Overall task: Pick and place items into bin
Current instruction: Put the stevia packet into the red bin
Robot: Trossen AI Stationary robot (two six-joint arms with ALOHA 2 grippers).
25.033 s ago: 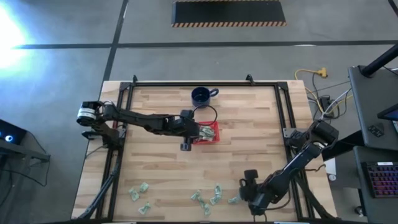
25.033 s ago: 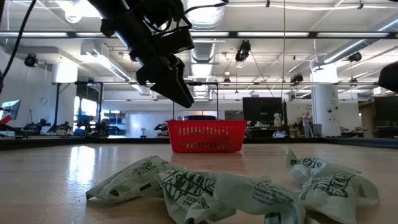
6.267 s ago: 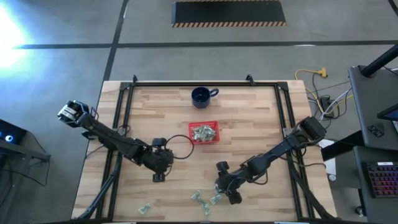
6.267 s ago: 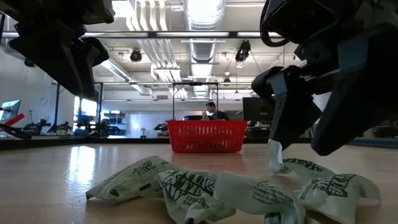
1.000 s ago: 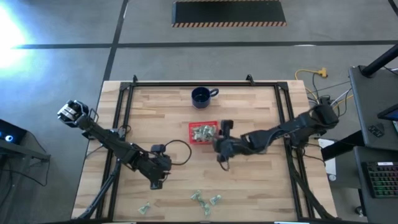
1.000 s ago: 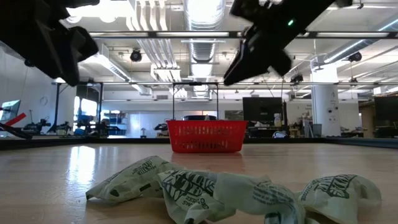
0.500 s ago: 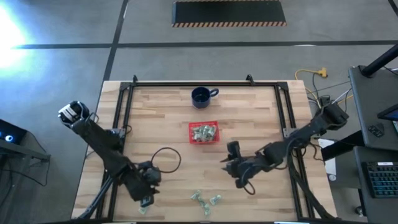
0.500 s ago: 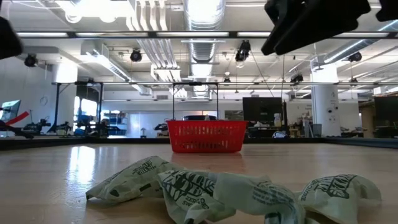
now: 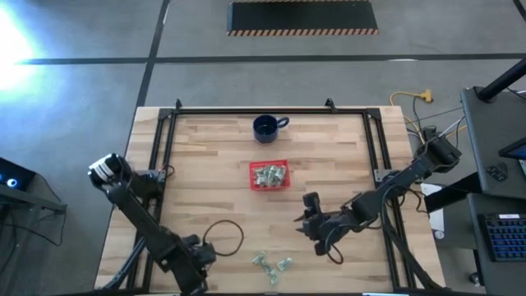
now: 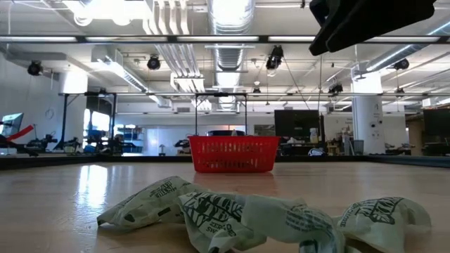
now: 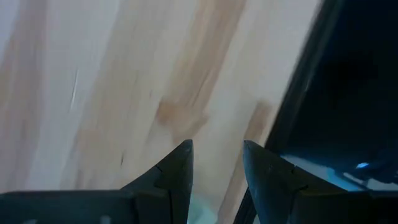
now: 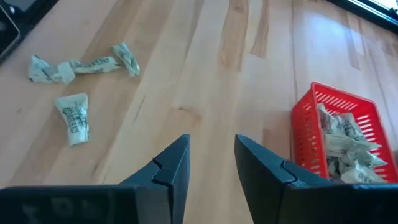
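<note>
Left claw (image 11: 216, 163): hovering near the table's front edge, left of centre, just inside the frame rail; fingers standing narrowly apart, gripping nothing visible.
Right claw (image 12: 211, 155): hanging between bin and loose wrappers; fingers narrowly parted, carrying nothing.
Bin (image 9: 284, 164): sitting mid-table, already holding a pile of wrappers, well apart from both claws.
Wrappers (image 9: 270, 264): lying in a small cluster near the front edge, a few touching or overlapping.
Mug (image 9: 265, 127): standing behind the bin, out of the way.
Risk, left: possibly clipping the rail or pushing a piece off the edge, working so close to the front.
Risk, right: likely grabbing two tangled pieces and dropping one on the way.
Risk, bin: possibly spilling over, filling up this high.
</note>
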